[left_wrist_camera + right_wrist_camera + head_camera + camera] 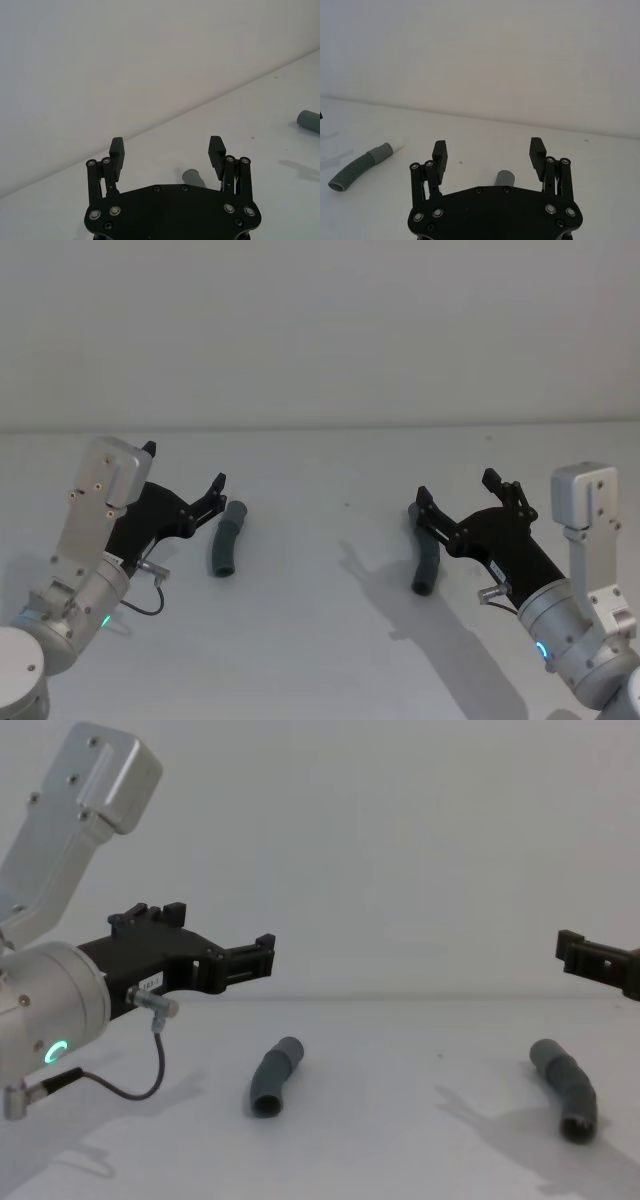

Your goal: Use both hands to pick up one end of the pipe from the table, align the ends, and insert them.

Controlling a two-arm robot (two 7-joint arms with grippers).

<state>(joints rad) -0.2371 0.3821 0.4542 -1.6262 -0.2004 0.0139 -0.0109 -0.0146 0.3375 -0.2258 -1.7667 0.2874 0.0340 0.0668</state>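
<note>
Grey bent plastic left pipe piece (226, 540) and right pipe piece (427, 562) lie on the white counter (320, 640). Black two-finger left gripper (185, 465) and right gripper (455, 486) hover, fingers spread; grasping, aligning and inserting remain.

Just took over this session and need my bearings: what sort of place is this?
Probably a bare lab or test bench: a plain white table against a blank white wall, a grey left pipe piece and right pipe piece lying on it, with the left pincer and right pincer open near them.
</note>
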